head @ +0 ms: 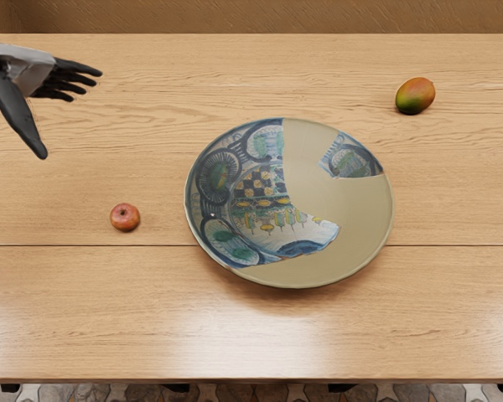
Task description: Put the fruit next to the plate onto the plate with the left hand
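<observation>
A small red apple (125, 217) lies on the wooden table, a short way left of the plate. The plate (352, 243) is large and round, tan with a blue, green and yellow painted pattern, and sits in the middle of the table with nothing on it. My left hand (42, 88) hovers at the far left, above and behind the apple, well apart from it. Its black fingers (74, 77) are spread and point right, and its thumb hangs down. It holds nothing. The right arm does not show.
A green and red mango (415, 95) lies at the back right of the table, beyond the plate. The table's front edge (251, 378) runs along the bottom of the view, with patterned floor below it.
</observation>
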